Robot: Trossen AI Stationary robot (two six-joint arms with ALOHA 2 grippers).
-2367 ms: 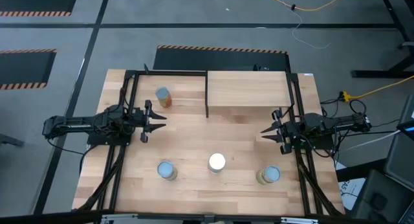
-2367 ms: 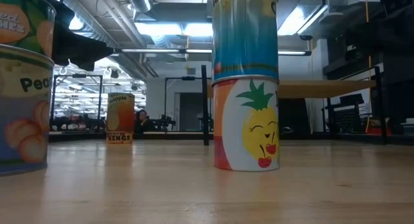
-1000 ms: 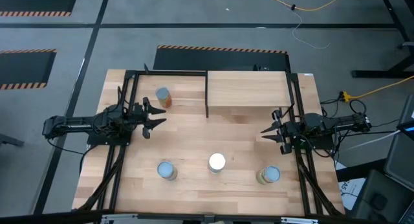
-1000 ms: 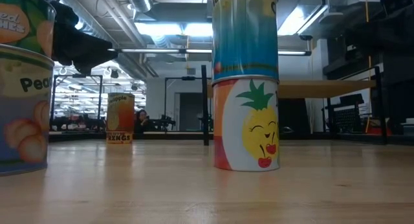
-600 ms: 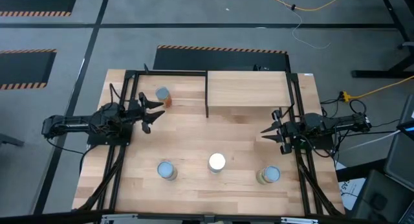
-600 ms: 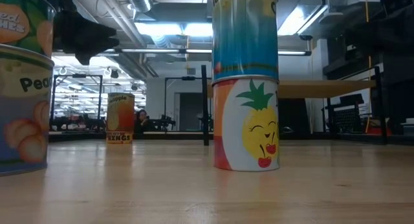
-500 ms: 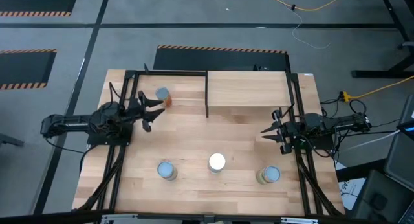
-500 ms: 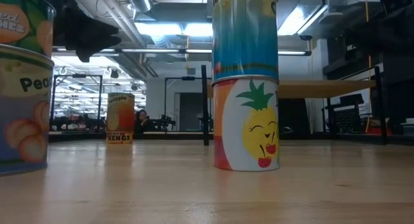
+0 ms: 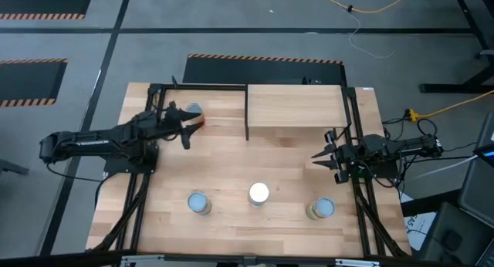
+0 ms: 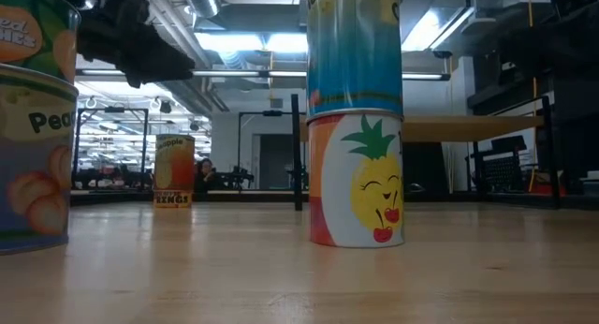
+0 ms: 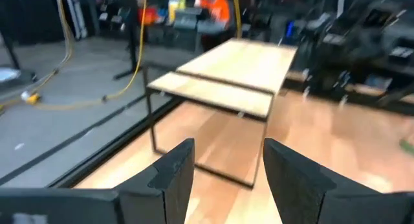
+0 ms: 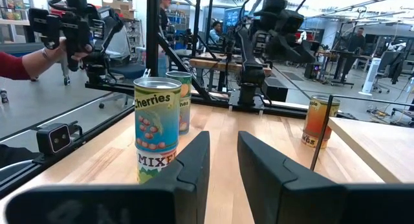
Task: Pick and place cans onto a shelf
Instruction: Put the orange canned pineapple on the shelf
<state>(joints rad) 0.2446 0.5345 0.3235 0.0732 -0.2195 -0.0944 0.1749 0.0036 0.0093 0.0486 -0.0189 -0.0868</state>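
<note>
An orange-labelled can point(image 9: 193, 111) stands upright at the table's far left; it also shows in the low view point(image 10: 174, 169) and the right wrist view point(image 12: 317, 120). My left gripper point(image 9: 186, 128) is open and empty, raised just beside this can on its near side; its wrist view point(image 11: 223, 175) looks past the can at the shelf point(image 11: 233, 75). The shelf point(image 9: 296, 105) stands at the far middle. Three more cans or stacks stand near the front: point(image 9: 198, 203), point(image 9: 258, 194), point(image 9: 320, 209). My right gripper point(image 9: 324, 155) waits open at the right.
In the low view the front middle stack is a pineapple can point(image 10: 356, 179) with a blue can point(image 10: 356, 43) on top. A cherries can point(image 12: 157, 130) stands before my right gripper. A person's hand point(image 12: 58, 49) shows beyond the table. Black frame rails point(image 9: 147, 182) run along both sides.
My left gripper has gone toward the table's far edge and a little right, toward the orange can, and has risen somewhat. It has stayed open. The cans have not moved.
</note>
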